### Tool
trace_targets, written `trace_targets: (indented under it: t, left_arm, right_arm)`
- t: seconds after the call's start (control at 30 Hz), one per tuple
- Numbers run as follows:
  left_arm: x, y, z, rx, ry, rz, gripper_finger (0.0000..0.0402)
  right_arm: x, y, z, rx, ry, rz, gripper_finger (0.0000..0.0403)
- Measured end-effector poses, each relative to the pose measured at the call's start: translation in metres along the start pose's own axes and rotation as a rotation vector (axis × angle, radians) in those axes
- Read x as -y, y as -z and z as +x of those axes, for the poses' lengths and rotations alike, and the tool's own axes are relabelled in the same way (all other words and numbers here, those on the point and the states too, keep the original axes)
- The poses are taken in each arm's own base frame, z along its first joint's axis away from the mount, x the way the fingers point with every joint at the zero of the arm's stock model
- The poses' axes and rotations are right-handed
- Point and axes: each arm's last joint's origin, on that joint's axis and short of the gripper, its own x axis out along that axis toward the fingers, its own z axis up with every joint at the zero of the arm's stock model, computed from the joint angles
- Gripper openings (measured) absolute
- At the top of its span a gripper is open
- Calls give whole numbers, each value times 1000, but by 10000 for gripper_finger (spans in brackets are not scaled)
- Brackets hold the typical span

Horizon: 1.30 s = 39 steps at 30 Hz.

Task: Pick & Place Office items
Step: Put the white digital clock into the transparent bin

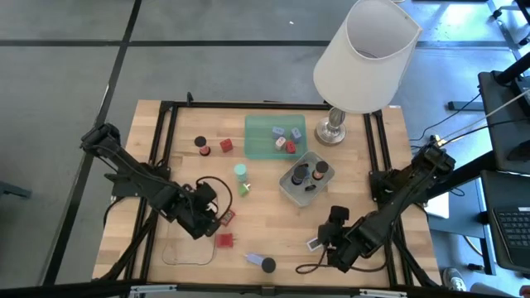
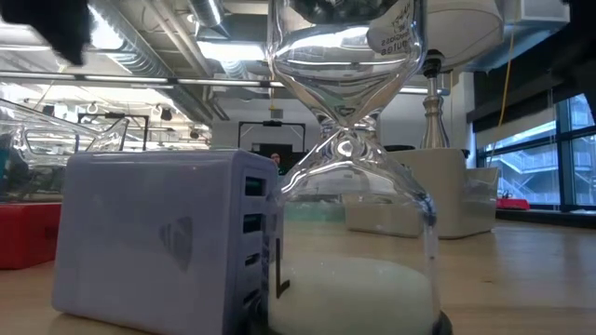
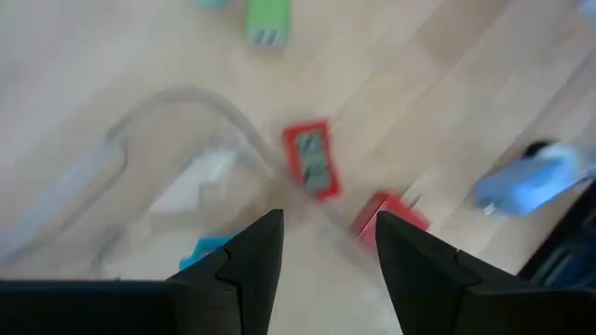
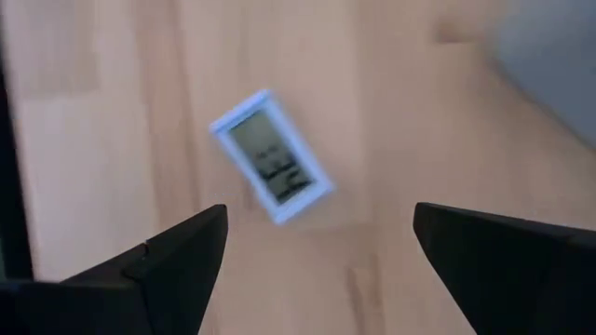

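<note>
My left gripper (image 1: 214,218) (image 3: 328,249) hangs open over the front left of the table with nothing between its fingers. It is beside a clear tray (image 3: 140,177) with a teal bit (image 3: 203,251) in it. A red card (image 3: 310,160) and a red block (image 3: 389,216) lie on the wood just past the fingertips. My right gripper (image 1: 325,241) (image 4: 321,244) stands wide open, pointing down over a small pale blue card (image 4: 271,156) that lies flat on the table. Other office items lie in the green tray (image 1: 257,145) and the grey tray (image 1: 290,189).
A white-shaded lamp (image 1: 364,54) stands at the back right. A pale lilac block (image 2: 158,242) and an hourglass (image 2: 354,186) stand at the front edge. A green block (image 3: 267,22), a teal disc (image 1: 240,170), a black cap (image 1: 200,142) and a red block (image 1: 226,146) lie mid-table.
</note>
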Motion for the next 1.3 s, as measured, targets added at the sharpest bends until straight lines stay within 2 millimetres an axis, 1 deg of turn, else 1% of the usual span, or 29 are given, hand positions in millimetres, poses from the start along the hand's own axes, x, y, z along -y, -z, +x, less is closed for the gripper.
trace_targets:
  t: [0.07, 0.2, 0.33, 0.57, 0.7, 0.93, 1.1, 1.3]
  left_arm:
    - [4, -4, -6, 51, 17, 13, 169]
    - [10, -11, -17, 149, 40, 39, 169]
    - [13, -15, -20, 221, 59, 56, 169]
    - [17, -17, -21, 269, 85, 105, 169]
    - [20, -18, -21, 307, 98, 129, 169]
    - [24, -20, -23, 361, 117, 179, 169]
    - [28, -22, -24, 397, 134, 217, 169]
    - [33, -23, -26, 420, 171, 252, 169]
  right_arm:
    - [-1, 4, 9, 13, -41, -62, 346]
    - [1, 9, 20, 50, -55, -205, 336]
    - [4, 12, 28, 66, -74, -284, 320]
    - [10, 21, 48, 117, -118, -274, 299]
    - [17, 29, 57, 117, -122, -258, 293]
    - [21, 34, 63, 136, -139, -217, 277]
    - [15, 30, 64, 201, -186, -239, 243]
    - [15, 30, 63, 200, -197, -239, 185]
